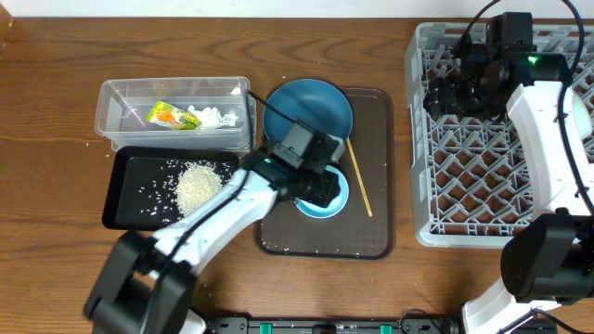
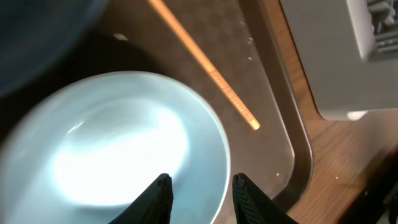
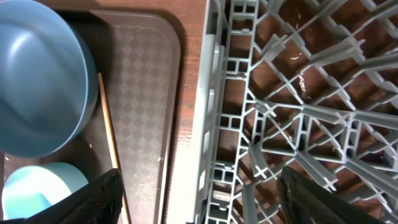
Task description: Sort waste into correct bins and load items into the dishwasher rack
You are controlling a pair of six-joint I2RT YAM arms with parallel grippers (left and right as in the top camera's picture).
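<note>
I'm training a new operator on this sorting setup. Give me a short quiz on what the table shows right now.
1. True or false: the wooden stick lies on the brown tray.
2. Pick one: the rice is piled in A) the clear tub, B) the black tray, C) the blue plate.
3. Fill in: the left claw is open above the mint ____.

Key: 1 true; 2 B; 3 bowl.
</note>
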